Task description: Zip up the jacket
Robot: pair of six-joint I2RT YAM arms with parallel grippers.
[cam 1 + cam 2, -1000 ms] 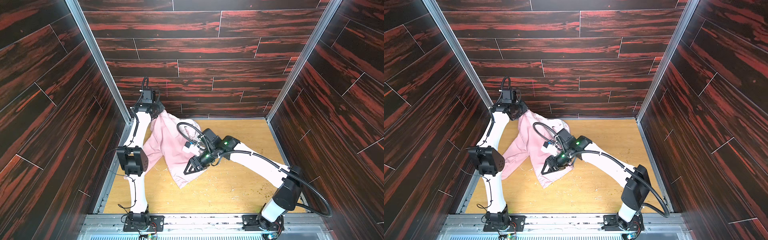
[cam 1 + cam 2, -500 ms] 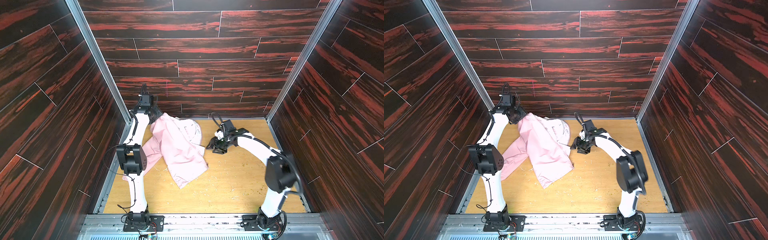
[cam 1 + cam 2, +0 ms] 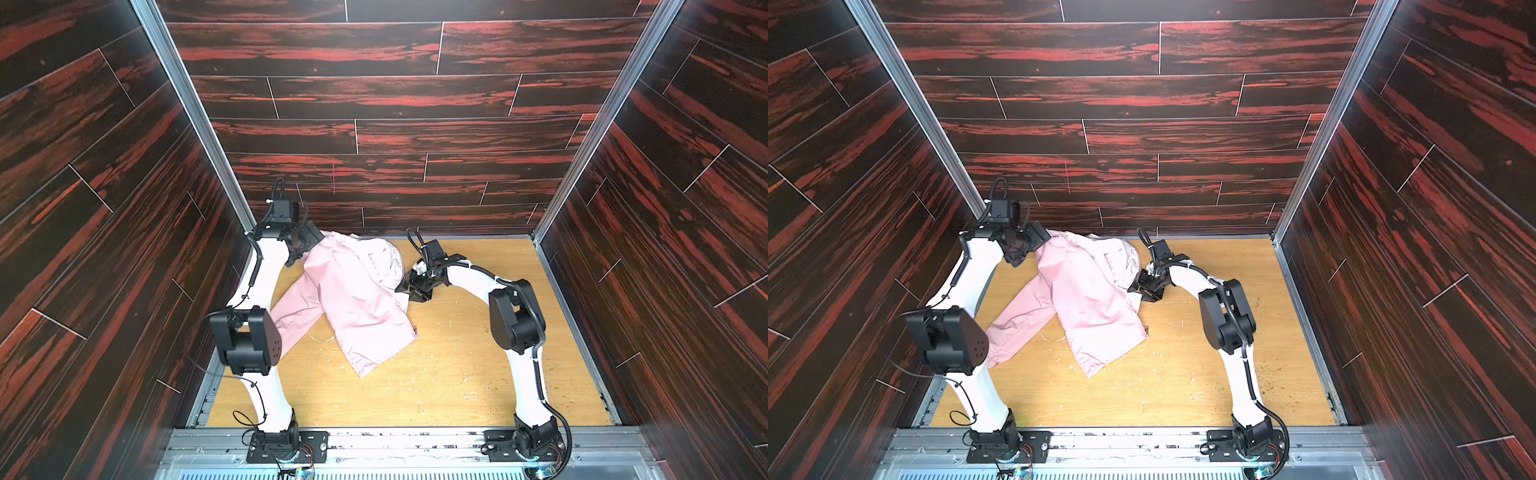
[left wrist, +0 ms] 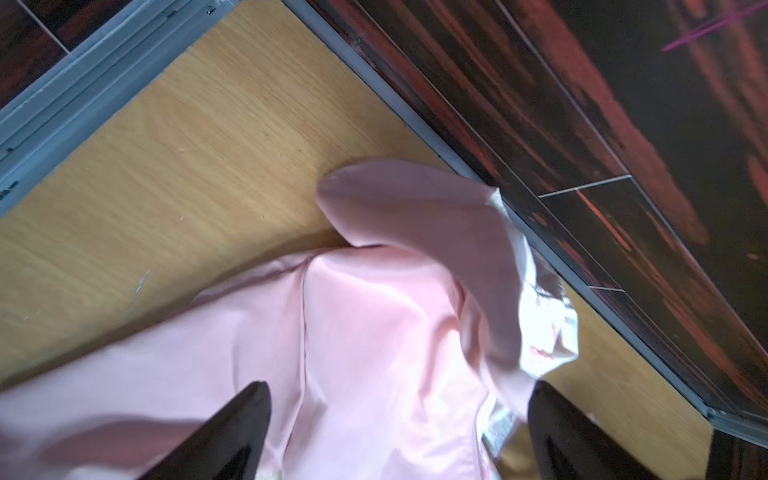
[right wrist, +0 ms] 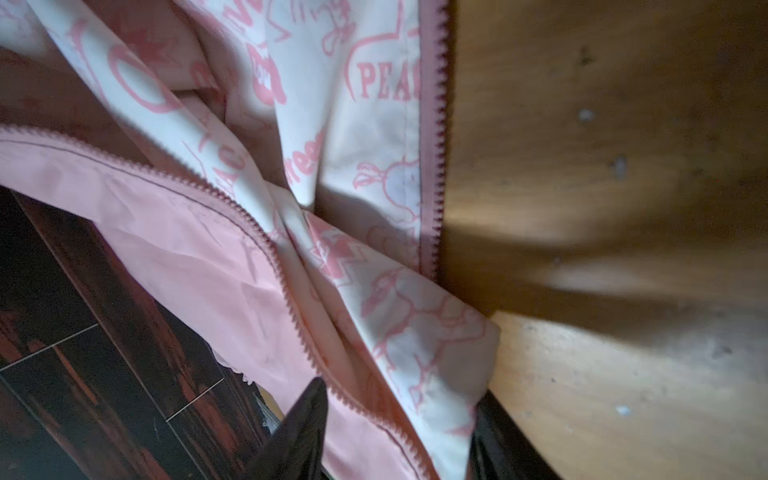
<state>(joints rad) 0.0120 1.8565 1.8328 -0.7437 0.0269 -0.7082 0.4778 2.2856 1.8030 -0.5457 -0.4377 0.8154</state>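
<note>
In a top view, the jacket (image 3: 353, 299) lies rumpled on the light wooden surface (image 3: 457, 374), spread from near the back left corner toward the middle. One sleeve (image 3: 295, 316) runs off toward the left edge, and pale lining (image 3: 382, 257) shows at the end nearest the back edge. The left gripper (image 3: 305, 247) hangs by the back left corner, just beside the jacket's back end. The right gripper (image 3: 411, 291) sits low at the jacket's right border, below the lining. Whether either one touches the cloth cannot be told here. Dark red-streaked wall panels (image 3: 395, 137) enclose the surface.
</note>
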